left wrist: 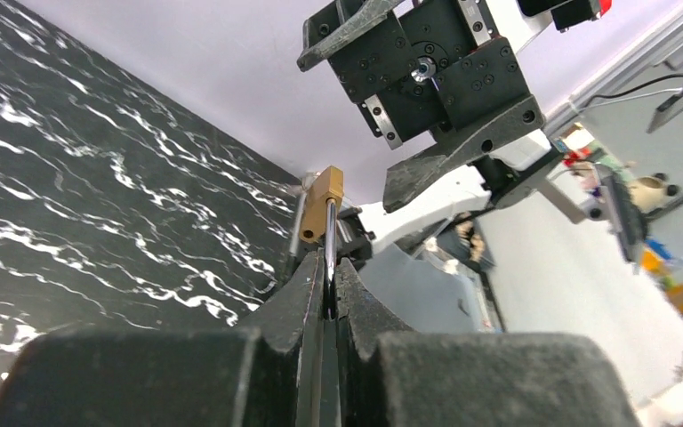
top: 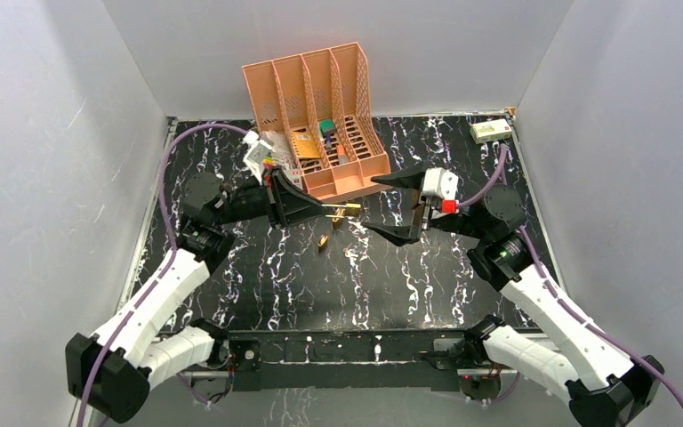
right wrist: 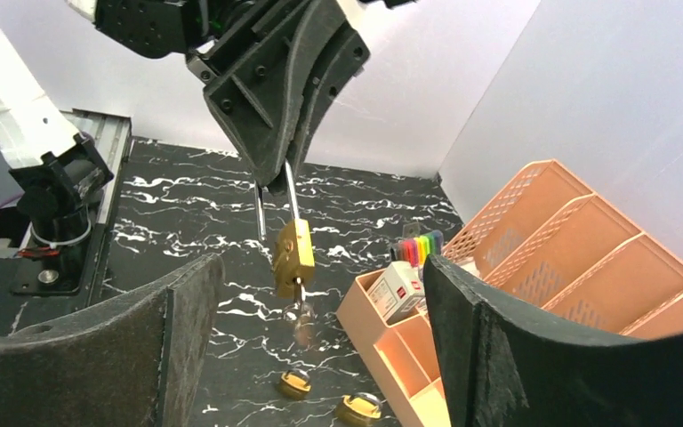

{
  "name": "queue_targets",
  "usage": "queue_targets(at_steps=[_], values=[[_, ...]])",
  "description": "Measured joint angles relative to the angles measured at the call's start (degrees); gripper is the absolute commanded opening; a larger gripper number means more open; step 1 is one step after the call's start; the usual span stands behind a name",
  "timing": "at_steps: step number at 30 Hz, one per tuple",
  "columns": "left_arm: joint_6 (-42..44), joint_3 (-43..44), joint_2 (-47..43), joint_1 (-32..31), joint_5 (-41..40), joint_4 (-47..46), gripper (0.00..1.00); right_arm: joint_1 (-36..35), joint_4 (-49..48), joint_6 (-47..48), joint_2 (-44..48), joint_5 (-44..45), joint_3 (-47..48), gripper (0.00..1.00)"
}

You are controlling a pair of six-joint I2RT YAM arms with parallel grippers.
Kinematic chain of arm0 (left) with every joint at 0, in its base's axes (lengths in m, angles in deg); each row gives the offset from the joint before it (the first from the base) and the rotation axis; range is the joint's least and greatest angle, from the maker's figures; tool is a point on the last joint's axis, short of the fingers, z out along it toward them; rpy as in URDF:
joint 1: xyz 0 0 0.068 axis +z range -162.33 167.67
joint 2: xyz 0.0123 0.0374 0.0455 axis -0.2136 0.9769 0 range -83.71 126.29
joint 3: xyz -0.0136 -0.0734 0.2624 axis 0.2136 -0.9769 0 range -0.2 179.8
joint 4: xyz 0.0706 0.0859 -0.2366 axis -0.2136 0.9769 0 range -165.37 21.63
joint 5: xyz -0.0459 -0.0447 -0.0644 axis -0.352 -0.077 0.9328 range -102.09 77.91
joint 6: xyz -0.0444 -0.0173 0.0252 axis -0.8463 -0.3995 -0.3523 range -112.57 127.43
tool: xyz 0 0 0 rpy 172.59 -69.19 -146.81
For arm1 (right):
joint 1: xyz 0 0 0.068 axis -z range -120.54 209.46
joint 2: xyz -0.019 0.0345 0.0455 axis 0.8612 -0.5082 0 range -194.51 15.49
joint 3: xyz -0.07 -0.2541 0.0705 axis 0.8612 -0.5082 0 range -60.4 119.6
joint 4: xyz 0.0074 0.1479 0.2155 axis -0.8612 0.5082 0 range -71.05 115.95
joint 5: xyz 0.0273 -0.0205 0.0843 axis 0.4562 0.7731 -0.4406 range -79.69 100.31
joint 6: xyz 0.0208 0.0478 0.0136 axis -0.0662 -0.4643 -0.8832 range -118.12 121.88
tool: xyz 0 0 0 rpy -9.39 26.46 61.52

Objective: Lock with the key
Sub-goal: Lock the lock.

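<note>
One thin silvery key (right wrist: 302, 320), blurred, protrudes beneath the blocky brass padlock (right wrist: 292, 258); left gripper (left wrist: 329, 280) pinches its steel wire shackle (right wrist: 292, 200); right gripper (top: 378, 205) holds matte black fingers wide apart.

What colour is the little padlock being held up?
Shiny gold padlock, clearest in the right wrist view.

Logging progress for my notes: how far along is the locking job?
Done: the small brass padlock hangs by its wire shackle from the shut left gripper, with the thin metal key in its keyhole. In hand: the open right gripper faces the key, not touching. Left: one shackle leg looks out of the body, so locking remains.
</note>
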Motion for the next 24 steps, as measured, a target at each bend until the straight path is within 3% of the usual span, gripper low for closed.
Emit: queue_targets(at_steps=[4, 10, 16, 24], values=[[5.81, -1.55, -5.25, 0.00, -3.56, 1.55, 0.00, 0.00, -0.70, -0.81, 0.39, 0.00, 0.48, 0.94], [12.00, -6.36, -11.82, 0.00, -9.25, -0.15, 0.00, 0.00, -0.07, -6.25, -3.43, -1.75, 5.05, 0.89], [14.58, -9.55, -11.85, 0.00, -11.98, -2.29, 0.00, 0.00, -2.29, -13.66, -10.34, -9.42, 6.14, 0.83], [16.59, -11.85, -12.20, 0.00, -13.77, -4.83, 0.00, 0.00, -2.84, -17.81, -14.60, -12.98, 8.02, 0.79]])
